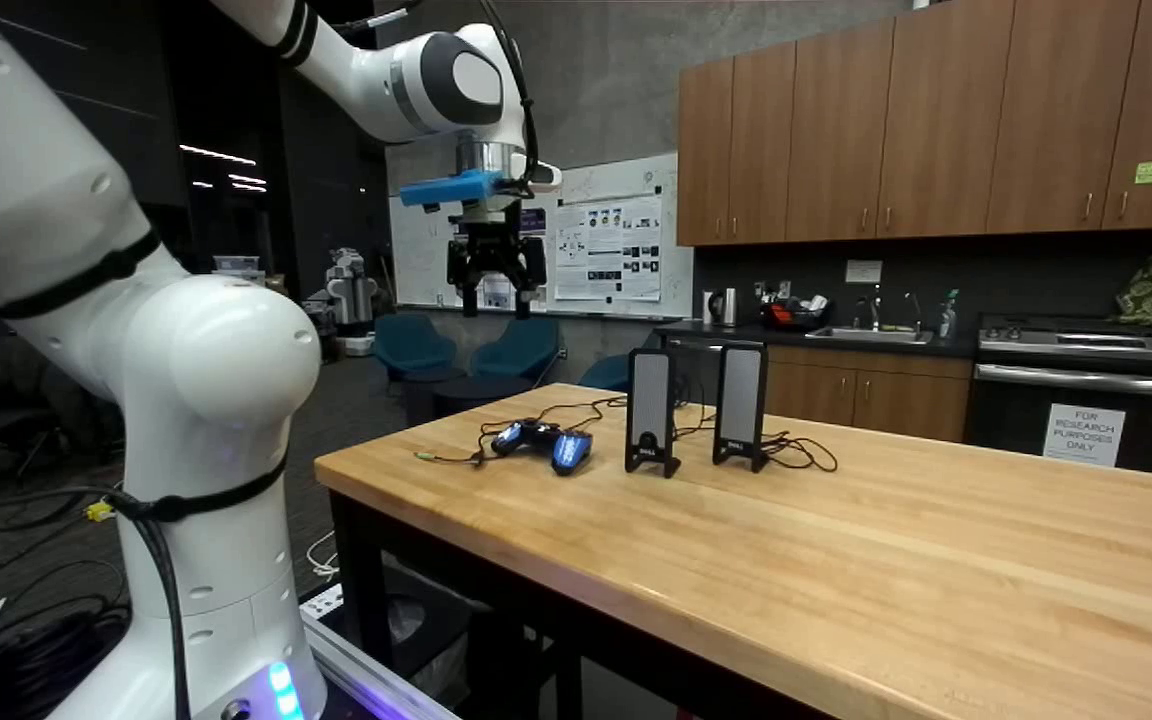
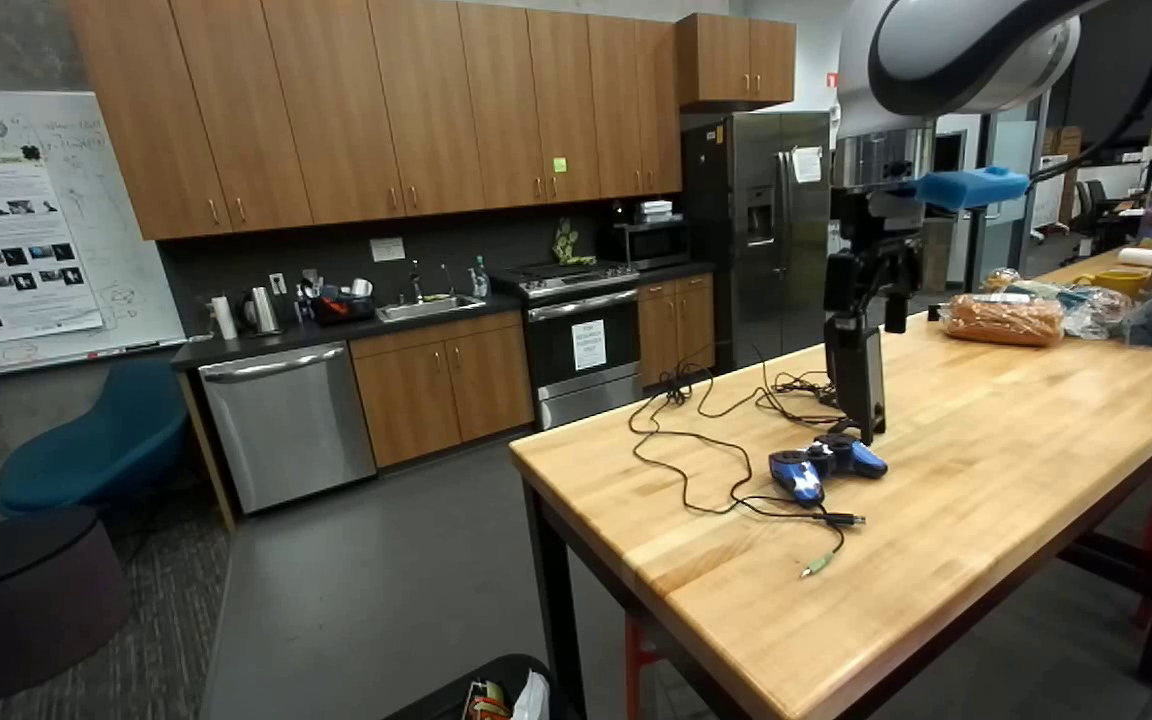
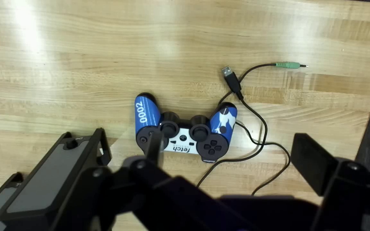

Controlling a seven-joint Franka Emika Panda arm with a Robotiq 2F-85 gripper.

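On grained wood [image 3: 185,54] lies a curvy gamepad [image 3: 182,141] (gripper [image 1: 496,303] agape above).

Gripper [image 1: 496,303] pointing down, fingers [image 3: 312,164] spread apart

Wooden cupboards [image 2: 426,110] hang above your counter [image 2: 296,338]
In an exterior view you see a whiteboard [image 2: 128,228], a teal chair [image 2: 101,440], grey floor [image 2: 386,580] and a fridge [image 2: 761,285].

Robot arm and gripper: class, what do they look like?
The arm is white and rounded, with black bands, dark cables and grey panels; blue lights glow near its foot. A blue piece sits above the black, two-fingered gripper.
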